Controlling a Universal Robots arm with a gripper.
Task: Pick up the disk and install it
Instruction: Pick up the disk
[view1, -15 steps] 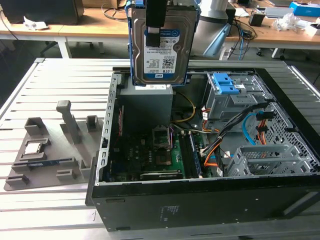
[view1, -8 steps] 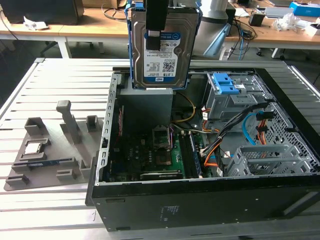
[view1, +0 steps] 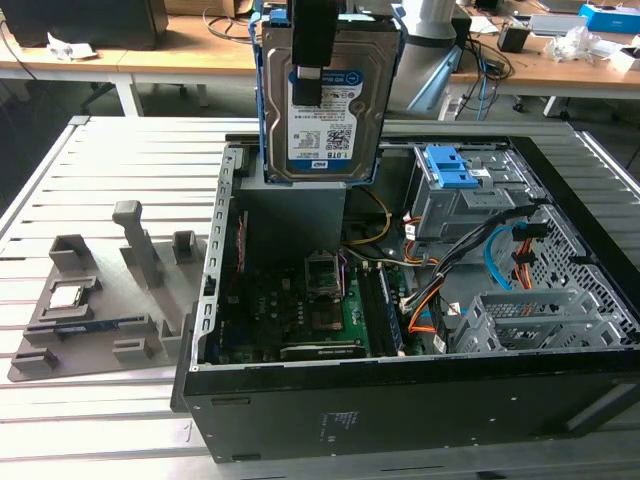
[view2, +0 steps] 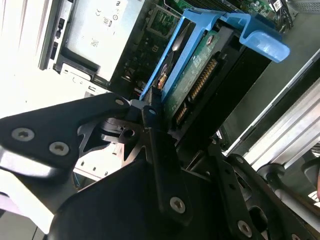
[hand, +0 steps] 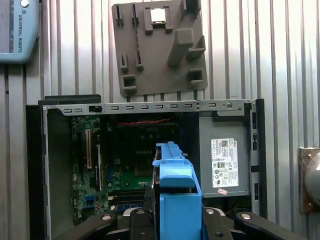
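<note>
The disk (view1: 335, 130), a silver hard drive with a white-and-blue label and a blue plastic frame, hangs upright above the back of the open computer case (view1: 400, 400). My gripper (view1: 312, 85) is shut on it from above, with one black finger (view1: 310, 50) lying across the label face. In the second wrist view the disk (view2: 195, 85) shows its green circuit board and blue frame, clamped between the black fingers (view2: 152, 130). In the first wrist view the blue frame (hand: 175, 200) of the disk stands over the case's interior.
Inside the case lie the motherboard (view1: 320, 300), a grey drive cage with a blue latch (view1: 455, 170), a second grey cage (view1: 530, 320) and loose cables (view1: 500, 260). A grey fixture plate (view1: 90, 300) holding a small square chip (view1: 68, 293) sits at the exterior view's left on the slatted table (view1: 100, 430).
</note>
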